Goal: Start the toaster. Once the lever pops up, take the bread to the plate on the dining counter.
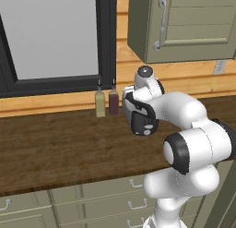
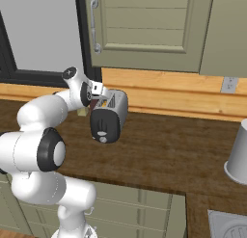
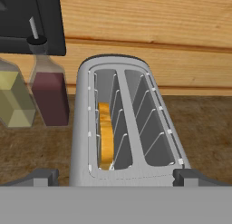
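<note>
- Toaster (image 3: 124,123) sits on the worktop (image 2: 173,150), long axis running from wall toward the robot, black panel facing it.
- Bread (image 3: 105,137) stands edge-on in the left slot, mostly sunk.
- Gripper (image 3: 115,175) spread wide, empty, above it.
- Lever probably too small to pick out.

Glossy white arm (image 1: 193,144) (black joint bands)

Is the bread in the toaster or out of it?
In: the bread stands on edge inside the left slot of the toaster; the right slot is empty.

Base views flank arm; hand view close above toaster (image 3: 127,123).
</note>
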